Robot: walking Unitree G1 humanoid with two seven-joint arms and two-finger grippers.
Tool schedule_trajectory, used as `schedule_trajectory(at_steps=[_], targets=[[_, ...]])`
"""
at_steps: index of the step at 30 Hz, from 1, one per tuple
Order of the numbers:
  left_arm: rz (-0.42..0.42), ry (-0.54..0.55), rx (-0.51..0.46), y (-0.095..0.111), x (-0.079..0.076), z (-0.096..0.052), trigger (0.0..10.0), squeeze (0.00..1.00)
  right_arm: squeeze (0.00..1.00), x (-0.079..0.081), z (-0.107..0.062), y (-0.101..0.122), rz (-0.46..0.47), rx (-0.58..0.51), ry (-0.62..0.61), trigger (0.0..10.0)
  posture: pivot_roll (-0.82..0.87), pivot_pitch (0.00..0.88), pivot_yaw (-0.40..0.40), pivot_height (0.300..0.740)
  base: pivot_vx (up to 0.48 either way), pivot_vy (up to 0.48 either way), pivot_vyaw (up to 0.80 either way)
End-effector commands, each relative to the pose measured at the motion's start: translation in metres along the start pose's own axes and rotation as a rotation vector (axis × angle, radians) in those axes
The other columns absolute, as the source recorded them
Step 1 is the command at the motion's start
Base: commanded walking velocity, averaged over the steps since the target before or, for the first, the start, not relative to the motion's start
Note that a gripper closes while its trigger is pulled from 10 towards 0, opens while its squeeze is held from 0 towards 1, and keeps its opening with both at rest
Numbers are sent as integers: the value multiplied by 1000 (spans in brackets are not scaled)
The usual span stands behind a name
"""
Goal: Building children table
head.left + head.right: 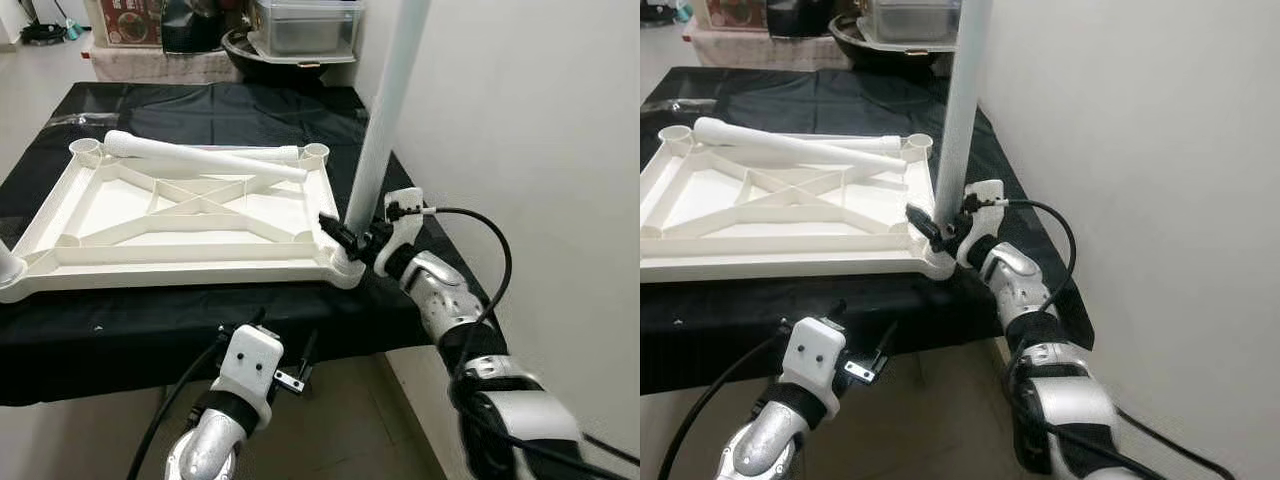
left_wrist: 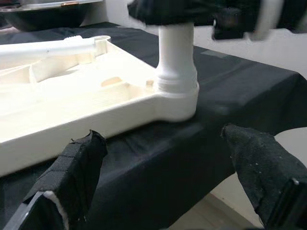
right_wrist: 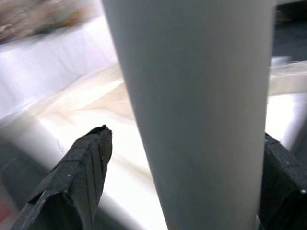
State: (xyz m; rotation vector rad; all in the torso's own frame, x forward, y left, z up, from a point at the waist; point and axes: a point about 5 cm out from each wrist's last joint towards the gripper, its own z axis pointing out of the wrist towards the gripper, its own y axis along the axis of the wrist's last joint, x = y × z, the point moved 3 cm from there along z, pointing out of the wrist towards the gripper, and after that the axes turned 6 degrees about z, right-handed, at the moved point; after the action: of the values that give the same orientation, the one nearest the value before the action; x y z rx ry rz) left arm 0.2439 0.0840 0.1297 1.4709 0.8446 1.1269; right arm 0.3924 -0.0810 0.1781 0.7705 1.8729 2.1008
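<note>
**A:** So, how far along is the children's table?

**B:** Partly built, by my reading. The white plastic tabletop (image 1: 190, 215) lies upside down, ribs showing, on a table draped in black cloth (image 1: 200, 330). One white leg (image 1: 385, 110) stands upright in the socket at the tabletop's near right corner (image 1: 345, 268), close to the cloth-covered table's right edge.

**A:** Is that leg fully seated?

**B:** In the left wrist view its base (image 2: 176, 79) sits down in the socket collar, but I cannot tell whether it is tight.

**A:** What are the grippers doing?

**B:** The right gripper (image 1: 352, 238) is low on the standing leg, just above the socket. In the right wrist view its black fingers (image 3: 81, 167) sit either side of the leg with a gap on one side, so spread around it rather than clamped. The left gripper (image 1: 285, 350) is held in front of the near edge, a little above the table's height, fingers (image 2: 76, 167) wide apart and holding nothing.

**A:** And what remains?

**B:** A second leg (image 1: 200, 157) lies loose across the tabletop's far end. The far right socket (image 1: 315, 153) and far left socket (image 1: 85, 150) are empty. A white rounded piece (image 1: 8, 268) shows at the near left corner, possibly another leg, cut off by the frame. So I judge at least two legs remain, then turning the table upright.
</note>
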Motion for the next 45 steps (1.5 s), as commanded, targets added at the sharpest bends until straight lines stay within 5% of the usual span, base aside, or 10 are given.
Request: schedule_trajectory(at_steps=[1, 7, 8, 16, 28, 39, 40, 41, 42, 45], targets=[[-10, -10, 8, -3, -4, -1, 10000, 0, 0, 24, 8, -19, 14, 136, 225, 10000, 129, 82, -103, 740, 0, 0, 0], [-13, -8, 11, -3, -5, -2, 10000, 0, 0, 43, 16, -26, 13, 217, 392, 10000, 143, 78, -109, 740, 0, 0, 0], [-13, -8, 11, -3, -5, -3, 10000, 0, 0, 45, 20, -29, -19, 250, 398, 0, 142, 76, -110, 740, 0, 0, 0], [-11, -9, 12, -3, -5, -4, 10000, 0, 0, 38, 27, -23, -69, 206, 284, 0, 142, 73, -109, 740, 0, 0, 0], [-11, -16, 14, -5, -4, -2, 10000, 0, 0, -62, -27, -5, 38, -135, -964, 0, 118, 71, -95, 740, 0, 0, 0], [-6, -21, 13, -5, -4, 0, 10000, 0, 0, -53, -40, -28, 264, -306, -1404, 0, 120, 70, -93, 740, 0, 0, 0], [-4, -20, 12, -5, -4, 1, 10000, 0, 0, -46, -27, -30, 286, -300, -1379, 2510, 125, 72, -96, 740, 0, 0, 0], [-4, -18, 11, -5, -4, 1, 10000, 0, 0, -39, -15, -30, 270, -277, -1334, 10000, 125, 74, -97, 740, 0, 0, 0], [-4, -17, 10, -4, -4, 1, 10000, 0, 1000, -35, -4, -27, 251, -271, -1249, 10000, 119, 73, -97, 740, 0, 0, 0], [-4, -16, 9, -4, -4, 1, 10000, 0, 1000, -32, 3, -25, 237, -267, -1192, 10000, 119, 73, -97, 740, 0, 0, 0]])
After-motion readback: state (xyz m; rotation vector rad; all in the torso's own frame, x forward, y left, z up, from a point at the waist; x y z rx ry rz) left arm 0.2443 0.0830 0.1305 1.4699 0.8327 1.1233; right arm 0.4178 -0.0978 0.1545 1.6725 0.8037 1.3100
